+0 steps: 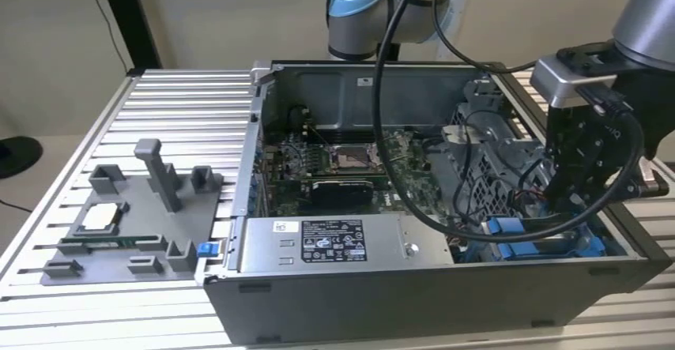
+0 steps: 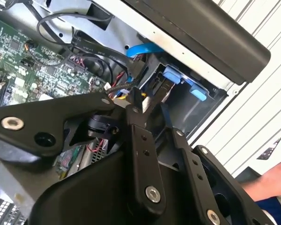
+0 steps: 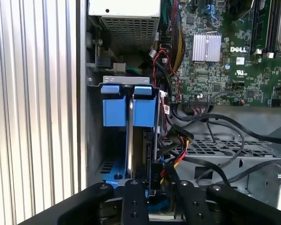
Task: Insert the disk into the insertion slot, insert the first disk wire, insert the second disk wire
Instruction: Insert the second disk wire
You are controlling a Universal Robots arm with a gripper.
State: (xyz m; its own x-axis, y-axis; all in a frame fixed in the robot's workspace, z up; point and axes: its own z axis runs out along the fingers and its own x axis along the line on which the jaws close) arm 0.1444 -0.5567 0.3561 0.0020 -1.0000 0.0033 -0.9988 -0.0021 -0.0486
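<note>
Our gripper (image 1: 567,198), down in the case's corner, looks clamped on a black connector with yellow and red leads, which we take for the first disk wire (image 3: 155,171). The disk (image 1: 522,249) appears seated in the insertion slot (image 3: 94,140). In the exterior view its blue carrier edge runs roughly 9 to 3 o'clock, close by at 7 o'clock from the gripper. Farther out, the power-supply box (image 1: 327,243) lies at 9 o'clock and the motherboard (image 1: 337,168) at 10.

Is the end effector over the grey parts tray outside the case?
No, the end effector reaches into the case beside the blue tabs.
</note>
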